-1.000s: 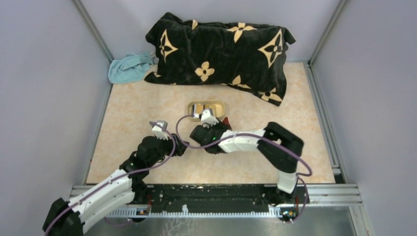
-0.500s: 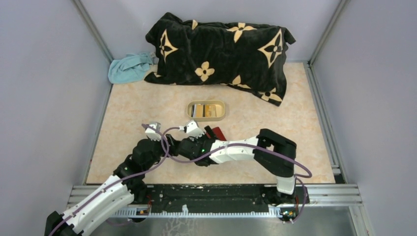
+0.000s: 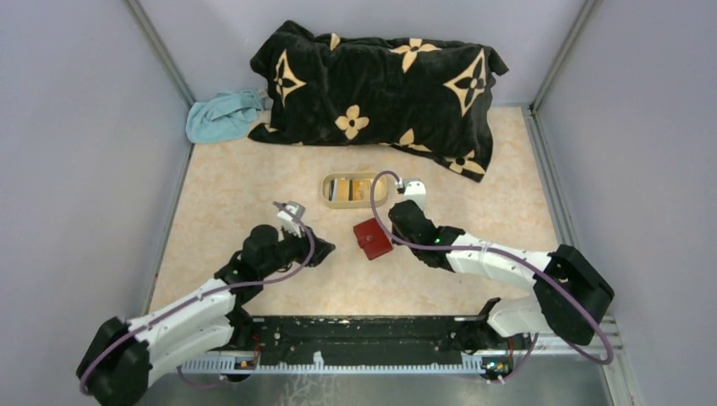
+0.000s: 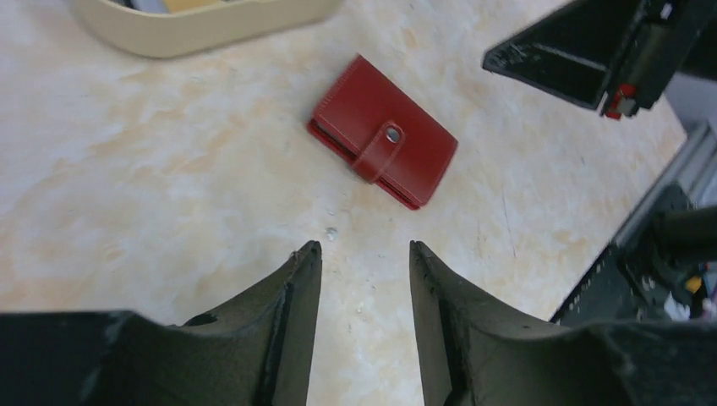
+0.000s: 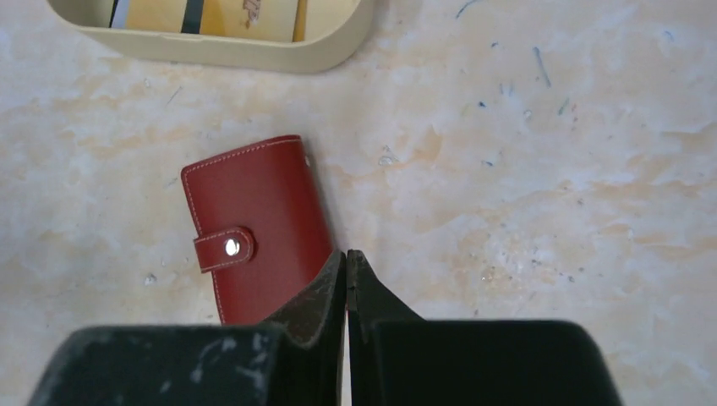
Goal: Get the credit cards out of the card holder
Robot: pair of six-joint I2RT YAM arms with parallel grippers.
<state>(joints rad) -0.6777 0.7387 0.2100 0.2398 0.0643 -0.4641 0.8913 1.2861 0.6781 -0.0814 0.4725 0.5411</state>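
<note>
Red card holder [image 3: 372, 238] lies shut on the bench [image 3: 473, 194] near the tray [image 5: 254, 52] of cards [image 5: 245, 13], right end effector [image 5: 347, 258] pressed together beside it, left end effector [image 4: 362, 251] spread, empty, apart.
</note>
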